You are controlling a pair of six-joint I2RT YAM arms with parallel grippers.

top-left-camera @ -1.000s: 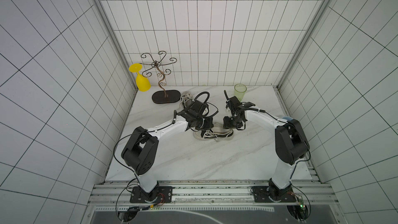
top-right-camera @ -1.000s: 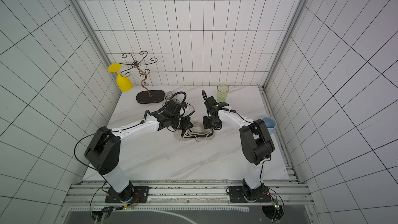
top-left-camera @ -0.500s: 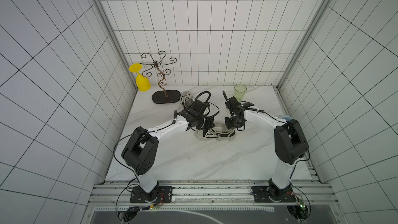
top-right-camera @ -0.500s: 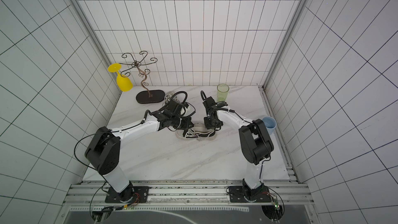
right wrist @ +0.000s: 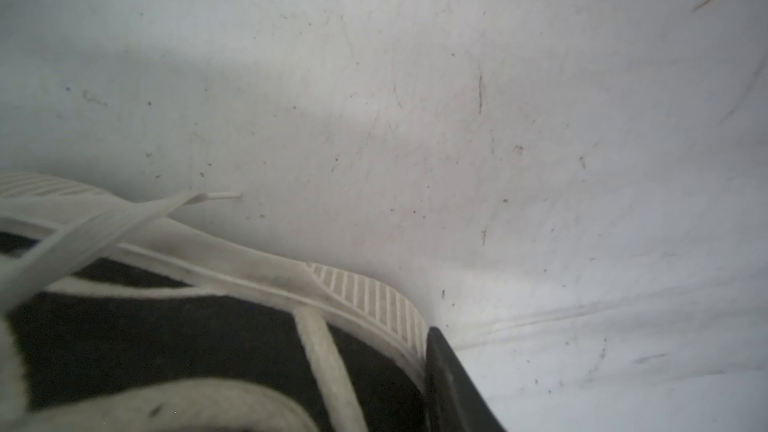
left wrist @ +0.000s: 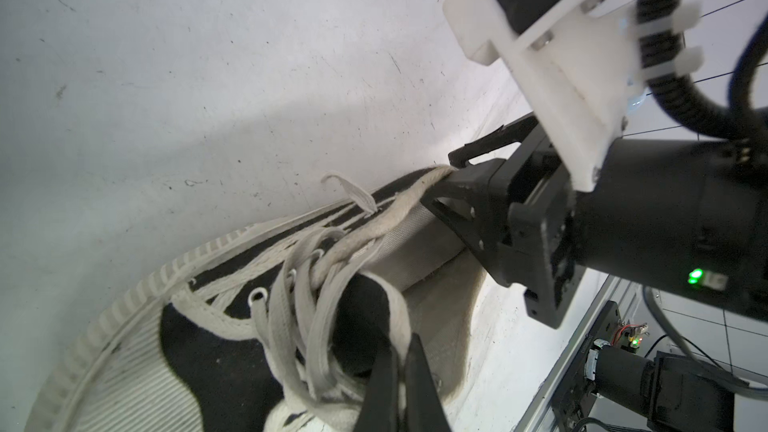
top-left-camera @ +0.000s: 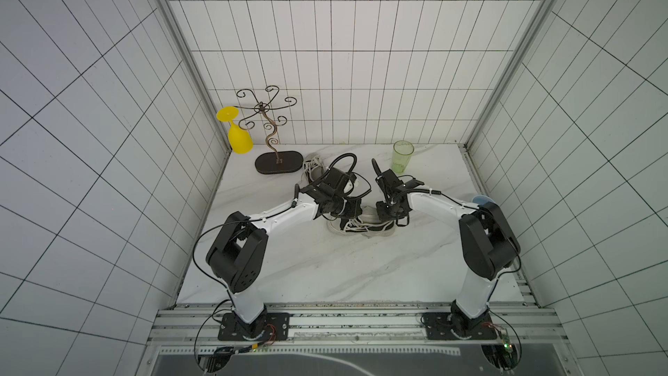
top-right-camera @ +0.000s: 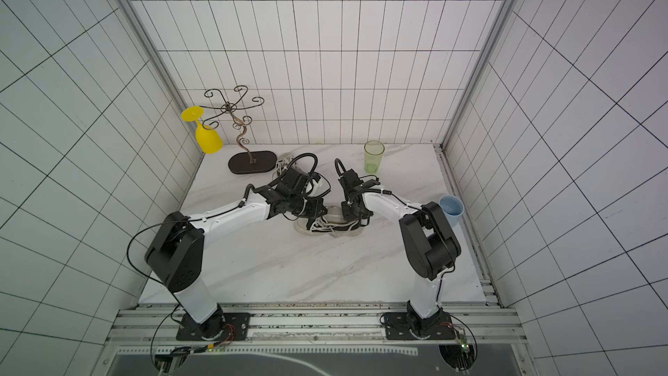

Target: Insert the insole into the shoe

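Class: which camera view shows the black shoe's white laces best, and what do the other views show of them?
The left wrist view: the laces show close and sharp, eyelets and crossings plain. In both top views the laces are tiny pale criss-crosses on the shoe. The right wrist view shows a lace end and a few strands, close but slightly soft.

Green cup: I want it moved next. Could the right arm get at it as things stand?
Probably yes: the green cup stands upright just beyond the right gripper, nothing between them. But that gripper is at the heel of the shoe and must leave it first.
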